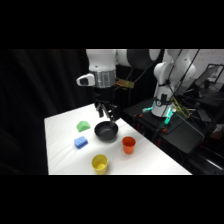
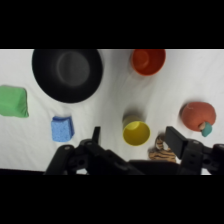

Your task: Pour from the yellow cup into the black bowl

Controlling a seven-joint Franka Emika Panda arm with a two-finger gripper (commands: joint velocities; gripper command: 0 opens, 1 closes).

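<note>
1. We see our gripper (image 2: 132,145) with fingers spread apart and holding nothing, high above the table (image 1: 150,160).
2. The yellow cup (image 1: 99,163) stands upright, ungrasped, near the table's front edge, apart from the black bowl (image 1: 106,131).
3. Grasping, carrying and pouring all remain.
4. The arm hangs vertically beside the bowl.

You see a matt black bowl (image 2: 67,74) beside a smooth plastic-looking yellow cup (image 2: 136,132), both on a matt white table (image 2: 110,107).
</note>
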